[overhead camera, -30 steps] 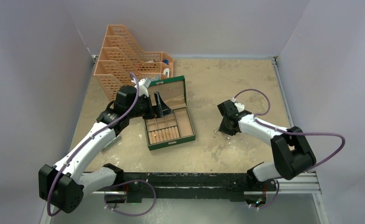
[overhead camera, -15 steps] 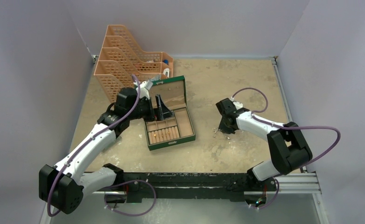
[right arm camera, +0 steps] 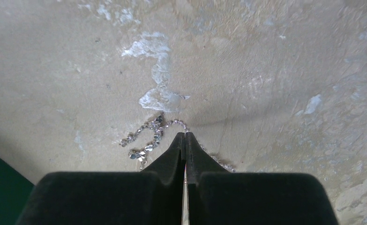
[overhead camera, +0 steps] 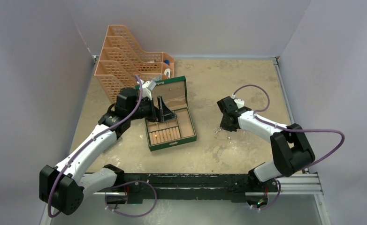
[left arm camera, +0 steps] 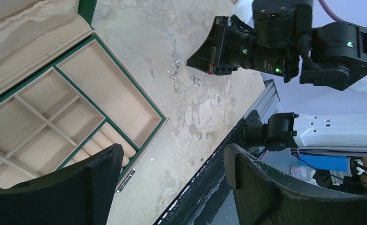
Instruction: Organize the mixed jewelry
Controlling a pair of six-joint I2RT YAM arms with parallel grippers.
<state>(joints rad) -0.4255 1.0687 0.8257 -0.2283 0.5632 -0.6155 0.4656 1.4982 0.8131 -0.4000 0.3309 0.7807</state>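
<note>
The right tool point(right arm camera: 185, 136) has its fingers pressed together, tips down on the silvery chain point(right arm camera: 149, 138); I cannot tell whether a link is pinched between them. The chain lies bunched on the bare worktop point(right arm camera: 266, 70), at 3 o'clock from the open green box point(overhead camera: 172, 144) in the top view. The left tool point(left arm camera: 172, 159) hangs over that box, fingers wide apart.

Readable text, labels, numbers: none in any view. Green box point(overhead camera: 159, 146), left of the table's point(overhead camera: 238, 84) centre: a metal clasp on its front wall, not writing. Orange mesh organizer point(overhead camera: 120, 56), far-left corner: unmarked.
</note>
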